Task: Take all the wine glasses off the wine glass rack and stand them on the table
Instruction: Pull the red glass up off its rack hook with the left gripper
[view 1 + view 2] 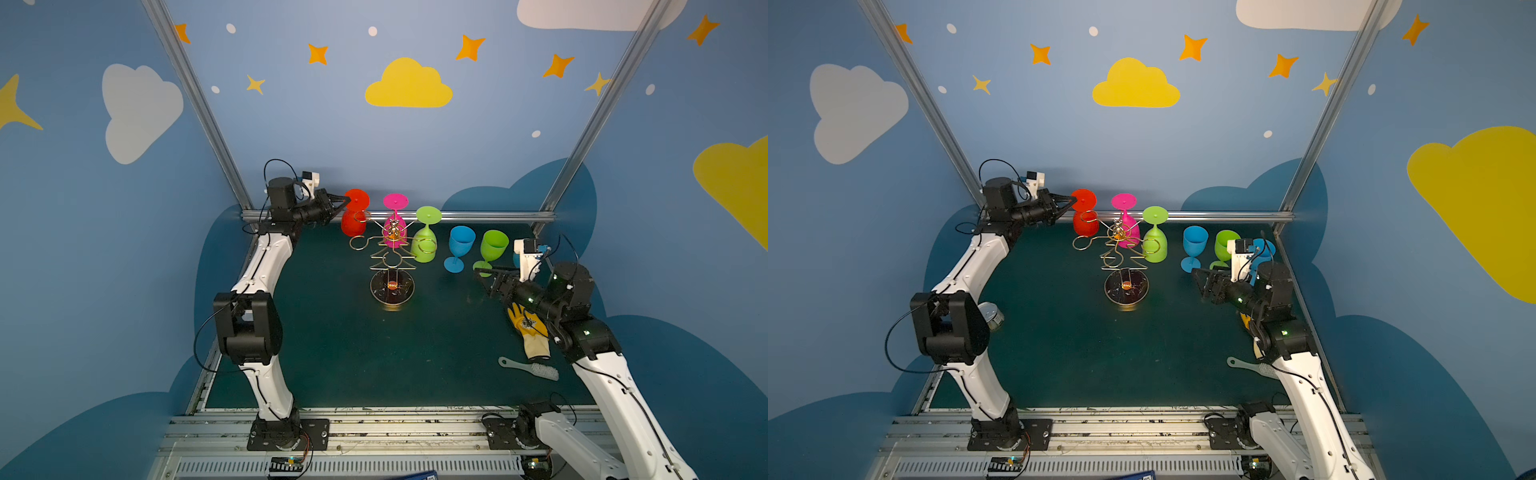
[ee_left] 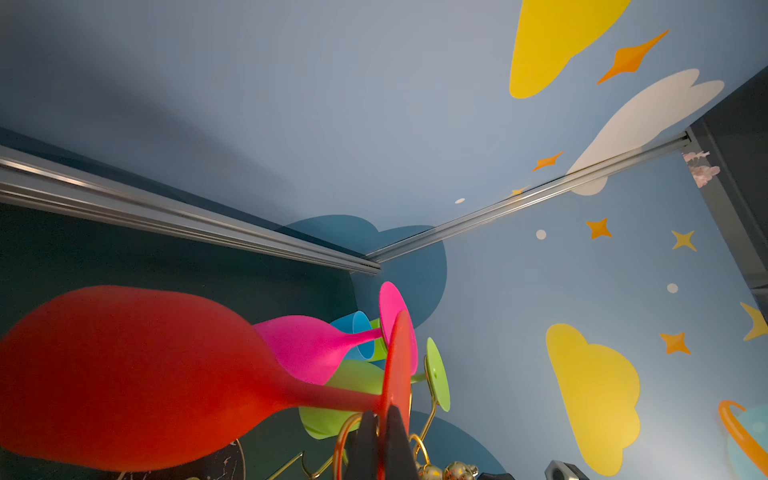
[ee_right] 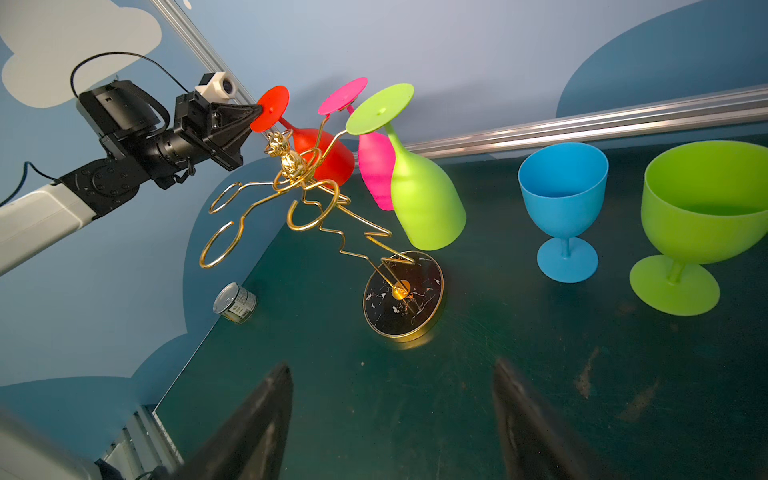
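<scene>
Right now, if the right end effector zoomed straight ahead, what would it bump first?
Probably the round dark base of the wine glass rack: the open right end effector aims about there, across the table mat. Depth is unclear, so it might touch the mat first.

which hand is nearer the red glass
Left. The left hand is shut on the foot of the red glass, atop the rack. The right hand is open, low over the table, far off beside the standing green glass.

The gold wire wine glass rack was polished metal, its black base glossy. The red wine glass appeared matt plastic; the dark green counter, scuffed.
</scene>
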{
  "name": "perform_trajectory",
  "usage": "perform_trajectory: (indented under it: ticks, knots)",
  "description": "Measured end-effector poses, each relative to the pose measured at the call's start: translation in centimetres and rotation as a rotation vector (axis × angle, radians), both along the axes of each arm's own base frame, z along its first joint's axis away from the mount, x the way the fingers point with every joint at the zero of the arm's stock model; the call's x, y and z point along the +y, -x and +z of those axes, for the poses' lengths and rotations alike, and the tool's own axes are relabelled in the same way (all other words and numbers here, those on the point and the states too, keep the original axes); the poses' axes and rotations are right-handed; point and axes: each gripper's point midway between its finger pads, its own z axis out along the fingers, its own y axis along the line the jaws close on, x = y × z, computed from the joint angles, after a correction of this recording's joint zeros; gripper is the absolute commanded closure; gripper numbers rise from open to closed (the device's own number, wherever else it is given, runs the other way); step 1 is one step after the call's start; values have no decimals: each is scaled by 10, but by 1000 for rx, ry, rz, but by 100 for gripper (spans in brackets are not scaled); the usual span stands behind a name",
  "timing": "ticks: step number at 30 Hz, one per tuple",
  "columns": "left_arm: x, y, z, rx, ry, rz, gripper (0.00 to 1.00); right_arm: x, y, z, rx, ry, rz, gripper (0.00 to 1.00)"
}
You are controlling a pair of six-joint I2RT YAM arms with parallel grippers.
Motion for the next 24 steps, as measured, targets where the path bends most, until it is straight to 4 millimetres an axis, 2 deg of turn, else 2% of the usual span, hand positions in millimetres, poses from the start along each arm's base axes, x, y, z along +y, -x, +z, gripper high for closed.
perform_trajectory:
  ticks: [3, 6, 11, 14, 18, 24]
  knots:
    - [17, 2, 4, 0, 11, 34, 96, 0, 0, 0, 0, 1, 0, 25]
    - [36, 8, 16, -17, 22, 71, 96, 0, 0, -1, -1, 5, 1, 25]
    - [68, 33, 56, -93, 38, 134, 96, 1, -3, -4, 6, 17, 6, 25]
    - [78, 52, 83, -145, 60, 151, 96, 1, -4, -7, 9, 26, 8, 25]
    - [72, 79, 113, -203, 85, 119, 96, 2, -6, -3, -5, 36, 20, 25]
    - [55, 114, 143, -241, 134, 31, 96, 10, -6, 22, -81, 30, 65, 25]
